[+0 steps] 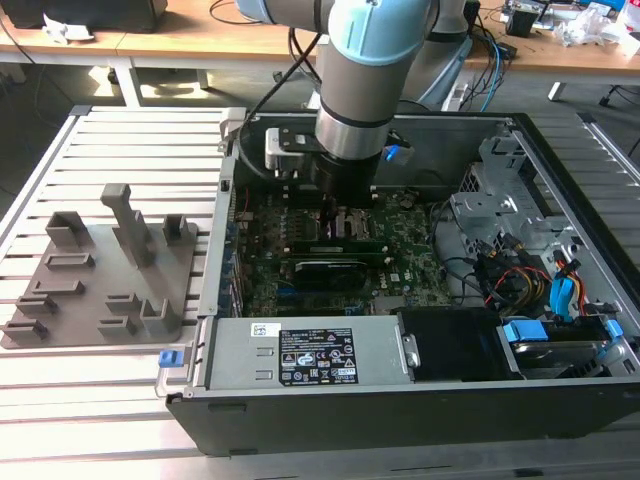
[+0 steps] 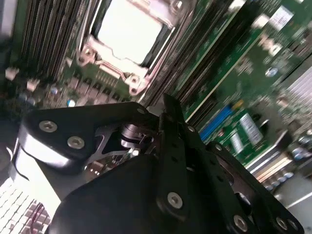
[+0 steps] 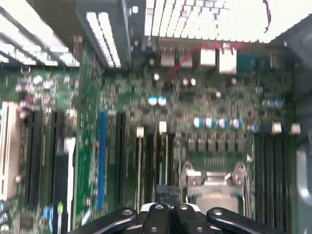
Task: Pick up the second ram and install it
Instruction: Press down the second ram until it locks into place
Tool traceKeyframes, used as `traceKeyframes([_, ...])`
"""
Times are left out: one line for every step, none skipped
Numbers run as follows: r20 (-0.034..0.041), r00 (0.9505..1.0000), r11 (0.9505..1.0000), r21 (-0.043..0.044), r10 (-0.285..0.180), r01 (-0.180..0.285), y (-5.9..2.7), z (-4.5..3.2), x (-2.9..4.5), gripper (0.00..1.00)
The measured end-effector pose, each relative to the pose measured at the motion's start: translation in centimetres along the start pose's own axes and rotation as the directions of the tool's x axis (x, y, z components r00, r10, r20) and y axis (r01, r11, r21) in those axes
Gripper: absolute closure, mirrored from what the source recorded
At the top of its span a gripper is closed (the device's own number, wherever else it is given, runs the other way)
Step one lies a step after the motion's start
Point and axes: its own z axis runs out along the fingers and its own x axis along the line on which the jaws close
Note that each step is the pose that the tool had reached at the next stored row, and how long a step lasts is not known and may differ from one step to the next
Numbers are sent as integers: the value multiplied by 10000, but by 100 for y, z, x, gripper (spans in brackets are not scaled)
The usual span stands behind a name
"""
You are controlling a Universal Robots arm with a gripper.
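Exterior view: arm reached down into the open case [image 1: 560,400], claw [image 1: 335,215] low over the board [image 1: 400,262] beside the CPU socket; the fixture [image 1: 100,265] on the table [image 1: 130,400] held no stick, so pick-up judged done, seating unconfirmed. Second wrist view: claw linkage over the socket [image 2: 129,29]; grip state could not be told, ram not made out. First wrist view: fingertips [image 3: 167,194] close together above the memory slots [image 3: 151,165], likely clenching the ram edge-on, its long axis judged along the slots, pointing down.

one robot arm [image 1: 375,60], one open computer case [image 1: 420,400], one motherboard [image 1: 410,265], one grey fixture plate [image 1: 100,290].
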Motion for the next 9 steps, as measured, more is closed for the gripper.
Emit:
traceKeyframes([-1, 10000, 10000, 0, -1, 1, 24, 4, 0, 89])
traceKeyframes([-4, 10000, 10000, -2, -1, 1, 38, 9, 1, 89])
traceKeyframes([-6, 10000, 10000, -3, 0, 0, 46, 15, 2, 89])
traceKeyframes([-6, 10000, 10000, -4, -1, 1, 47, 24, 2, 89])
traceKeyframes([-6, 10000, 10000, -4, 0, 0, 47, 39, 3, 89])
traceKeyframes([-8, 10000, 10000, -4, -1, 1, 46, 46, 3, 89])
traceKeyframes([4, 10000, 10000, 0, 1, -1, 41, 35, 2, 89])
traceKeyframes([15, 10000, 10000, 8, -4, 4, 0, 0, -4, 89])
traceKeyframes([4, 10000, 10000, 1, -3, 3, -24, -8, -3, 89])
